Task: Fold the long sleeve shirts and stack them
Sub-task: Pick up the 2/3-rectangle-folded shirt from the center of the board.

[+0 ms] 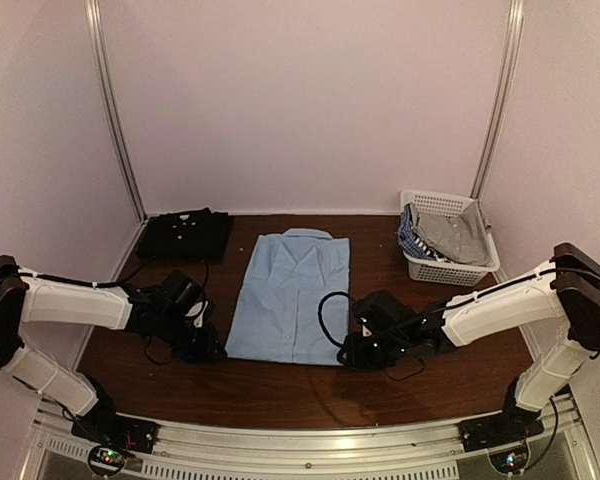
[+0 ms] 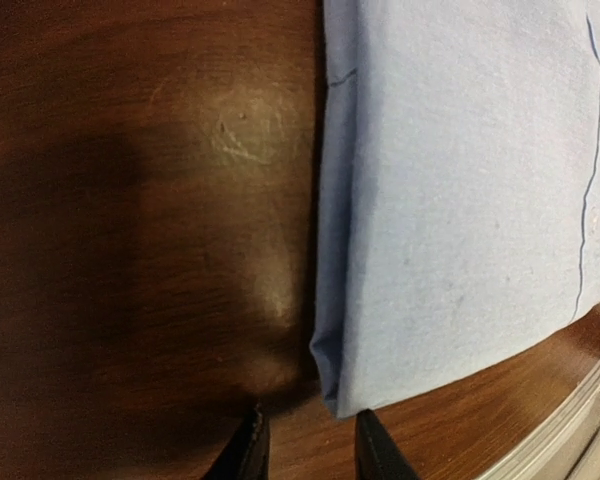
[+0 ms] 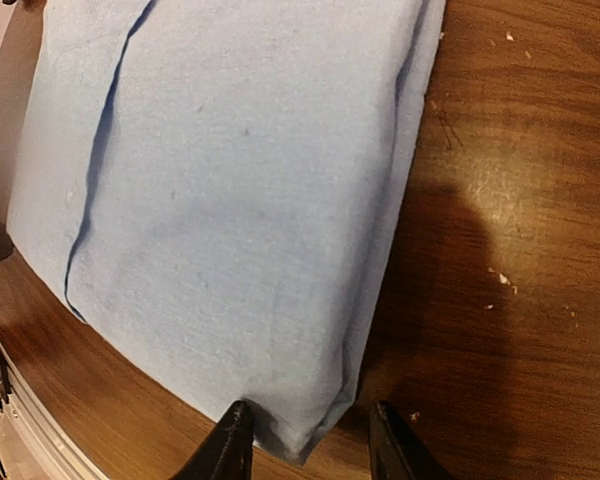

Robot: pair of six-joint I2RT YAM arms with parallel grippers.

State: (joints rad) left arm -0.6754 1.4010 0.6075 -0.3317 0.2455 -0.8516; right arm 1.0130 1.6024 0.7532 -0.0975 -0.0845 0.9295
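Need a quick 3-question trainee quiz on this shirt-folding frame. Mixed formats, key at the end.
1. True or false: the black shirt is stacked on the light blue shirt.
2. Where does the white basket sit? A) far right of the table B) far left C) near centre
3. Fill in: the left gripper and the right gripper, both open, each sit at a ___ corner of the light blue shirt (near/far).

Key: 1 false, the shirts lie apart; 2 A; 3 near.
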